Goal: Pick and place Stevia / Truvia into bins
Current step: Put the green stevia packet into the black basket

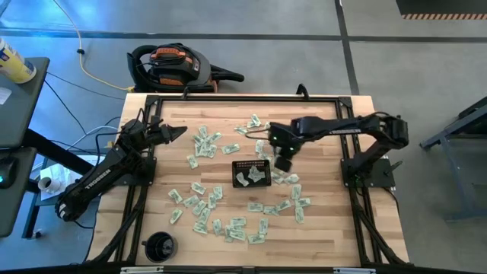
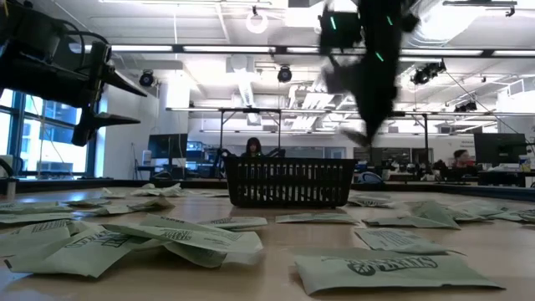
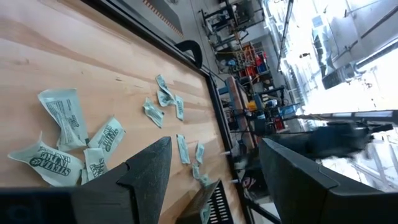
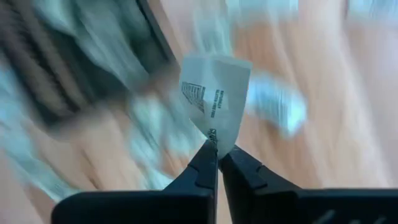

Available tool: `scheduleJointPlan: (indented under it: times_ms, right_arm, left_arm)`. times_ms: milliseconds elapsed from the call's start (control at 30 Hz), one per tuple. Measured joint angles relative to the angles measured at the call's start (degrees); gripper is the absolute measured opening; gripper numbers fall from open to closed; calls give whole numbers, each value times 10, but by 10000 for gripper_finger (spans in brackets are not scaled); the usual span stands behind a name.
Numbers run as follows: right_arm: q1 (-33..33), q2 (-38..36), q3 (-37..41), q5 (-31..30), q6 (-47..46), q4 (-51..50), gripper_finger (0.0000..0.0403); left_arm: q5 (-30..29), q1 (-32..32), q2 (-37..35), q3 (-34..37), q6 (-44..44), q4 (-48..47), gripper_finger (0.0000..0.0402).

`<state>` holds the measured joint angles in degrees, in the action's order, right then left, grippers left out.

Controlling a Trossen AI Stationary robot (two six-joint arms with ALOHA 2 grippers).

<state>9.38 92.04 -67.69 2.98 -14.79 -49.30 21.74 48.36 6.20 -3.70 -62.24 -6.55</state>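
Tabletop (image 1: 327, 228): many sachets (image 1: 199, 207) remain | tray (image 1: 252, 173): a few binned | right gripper (image 4: 217, 148): pinching sachet (image 4: 214, 93) | left gripper (image 1: 179, 132): spread, idle.

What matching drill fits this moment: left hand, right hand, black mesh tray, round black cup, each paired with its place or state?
Things:
1. left hand
2. right hand
3. small black rectangular mesh tray
4. round black cup-like object

States or places:
A. near the table's front edge, on the left arm's side
B. shut on a pale green and white paper sachet
C. open, holding nothing
D. mid-table, with a few sachets inside

Pairs: 1-C, 2-B, 3-D, 4-A
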Motion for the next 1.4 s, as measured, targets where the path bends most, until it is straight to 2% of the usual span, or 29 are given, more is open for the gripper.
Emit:
scheduleJointPlan:
  times_ms: [133,333,500,667,967,1033,1100,1233,1300,1400]
  right_arm:
    - [-15,43,-79,48,-6,40,4]
    - [-35,183,-176,131,-29,35,18]
    - [-48,283,-263,130,-47,9,36]
    - [-51,335,-329,140,-45,-38,58]
    - [-60,342,-353,138,-40,-58,93]
    - [-64,327,-353,116,-28,-75,99]
    - [-70,305,-354,69,-6,-103,104]
    - [-87,274,-354,-16,40,-218,110]
    - [-91,262,-340,-26,48,-261,110]
    - [-92,219,-272,-6,37,-267,111]
  left_arm:
    - [2,0,0,0,14,0,278]
    - [30,0,0,0,20,1,278]
    - [53,0,0,0,20,2,278]
    - [80,0,0,0,20,2,278]
    - [83,0,0,0,20,2,278]
    - [83,0,0,0,20,2,278]
    - [85,0,0,0,20,2,278]
    - [100,0,0,0,26,3,278]
    - [106,0,0,0,36,3,278]
    - [106,0,0,0,42,3,278]
